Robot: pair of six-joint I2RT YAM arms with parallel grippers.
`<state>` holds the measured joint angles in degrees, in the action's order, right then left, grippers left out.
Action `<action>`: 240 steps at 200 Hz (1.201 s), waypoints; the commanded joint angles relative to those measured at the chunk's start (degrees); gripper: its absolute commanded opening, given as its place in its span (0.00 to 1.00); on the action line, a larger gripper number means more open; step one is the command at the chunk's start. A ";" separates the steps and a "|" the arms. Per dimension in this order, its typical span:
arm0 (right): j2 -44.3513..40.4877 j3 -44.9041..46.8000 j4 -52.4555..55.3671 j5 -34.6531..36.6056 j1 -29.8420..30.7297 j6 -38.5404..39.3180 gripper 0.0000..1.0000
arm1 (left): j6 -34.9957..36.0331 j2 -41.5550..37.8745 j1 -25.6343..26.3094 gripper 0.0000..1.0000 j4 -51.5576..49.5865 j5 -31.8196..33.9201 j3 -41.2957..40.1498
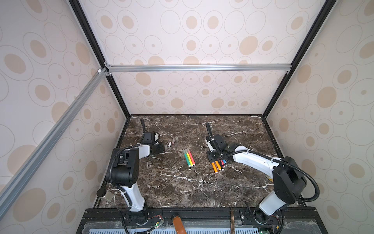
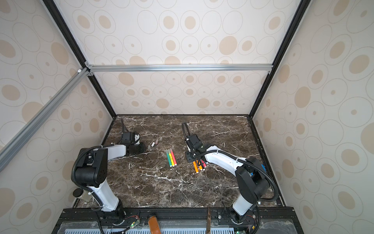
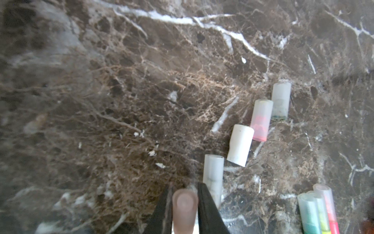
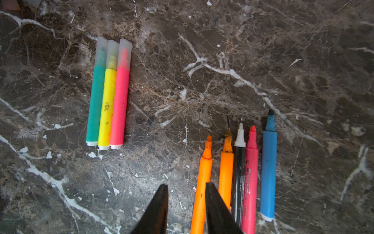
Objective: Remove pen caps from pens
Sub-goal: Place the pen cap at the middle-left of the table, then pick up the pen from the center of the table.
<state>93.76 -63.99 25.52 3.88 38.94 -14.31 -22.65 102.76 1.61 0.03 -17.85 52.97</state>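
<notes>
LEFT: your left gripper pinches a brownish cap just beside four loose caps | RIGHT: right gripper narrowly parted, empty, over five uncapped pens | TODO: three capped pens (green, yellow, pink) | RISK: released carelessly, the cap could roll and scatter that row.

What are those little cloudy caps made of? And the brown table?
The loose pen caps look like frosted plastic: cloudy, with ink colour showing through one. The table looks like polished dark marble with white veins, though it could be printed laminate.
</notes>
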 commanded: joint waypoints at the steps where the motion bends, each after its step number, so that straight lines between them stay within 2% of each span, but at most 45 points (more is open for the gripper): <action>1: 1.40 -2.00 0.97 -0.87 0.24 -0.77 0.34 | 1.19 1.04 -0.43 0.26 -0.03 -0.08 1.87; 62: 5.62 -5.48 0.85 -3.09 0.81 -0.49 0.34 | 0.28 -1.44 -0.47 0.28 -0.30 0.04 2.05; 152: 18.68 -18.47 3.87 -6.23 4.30 -1.83 0.38 | -1.62 -14.31 -0.47 0.33 -4.24 -1.73 4.25; 240: 26.24 -24.22 6.30 -6.19 5.42 -2.88 0.38 | -3.63 -20.66 -0.40 0.35 -0.03 -5.64 -0.14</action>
<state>118.69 -86.43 29.56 -1.98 43.55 -16.36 -25.32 83.20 1.61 -1.48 -21.93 53.65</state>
